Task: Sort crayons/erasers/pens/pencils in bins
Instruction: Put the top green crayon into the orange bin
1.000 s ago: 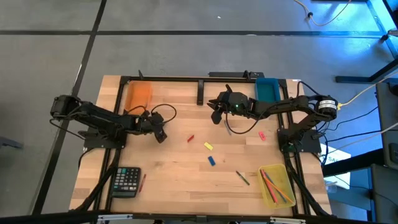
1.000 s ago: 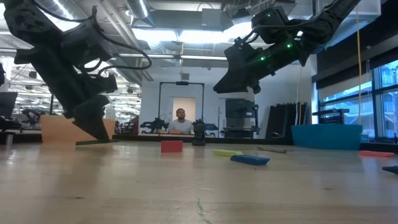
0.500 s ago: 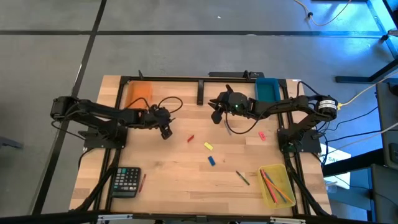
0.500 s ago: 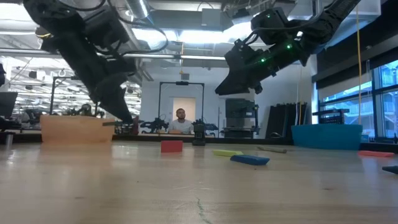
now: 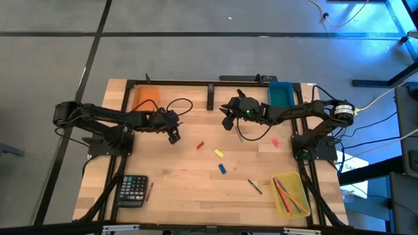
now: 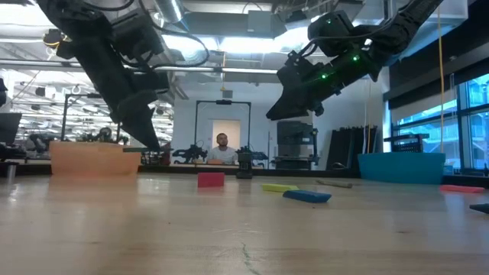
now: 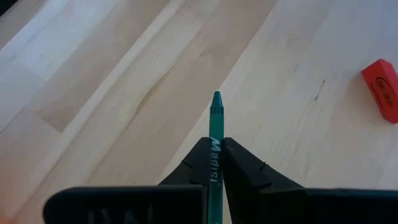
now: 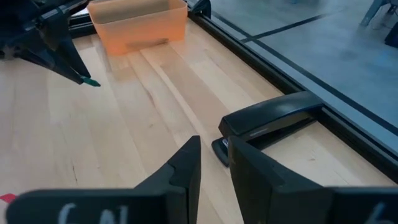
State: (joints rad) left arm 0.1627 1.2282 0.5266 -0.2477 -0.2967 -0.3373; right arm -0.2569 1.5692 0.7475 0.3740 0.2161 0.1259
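Observation:
My left gripper (image 5: 173,136) hangs over the table's left half, in front of the orange bin (image 5: 145,98), shut on a green crayon (image 7: 215,118). The crayon's tip (image 8: 91,81) sticks out past the fingertips. My right gripper (image 5: 226,123) hovers open near the far edge, left of the teal bin (image 5: 281,93), with nothing between its fingers (image 8: 186,163). A red block (image 7: 382,87), a yellow eraser (image 5: 219,153), a blue eraser (image 5: 223,168) and a pink eraser (image 5: 275,141) lie flat on the table. The yellow bin (image 5: 290,193) holds several long sticks. My left gripper pinches the green crayon's shaft (image 7: 214,163) between its two fingers. The crayon lies along the fingers, its pointed end beyond their tips. The fingers slant down from the table's left side. The crayon is lifted clear of the table.
A black calculator (image 5: 133,190) with a thin red stick (image 5: 151,190) beside it lies at the near left. A dark pencil (image 5: 255,187) lies near the yellow bin. A black bar-shaped thing (image 8: 273,121) sits by the far edge. A person shows in the room behind.
My left gripper has risen from the table with the green crayon and gone toward the table's right and far edges, rolling a little. The crayon, low at the table a second ago, now hangs clear of it. My right gripper has kept still.

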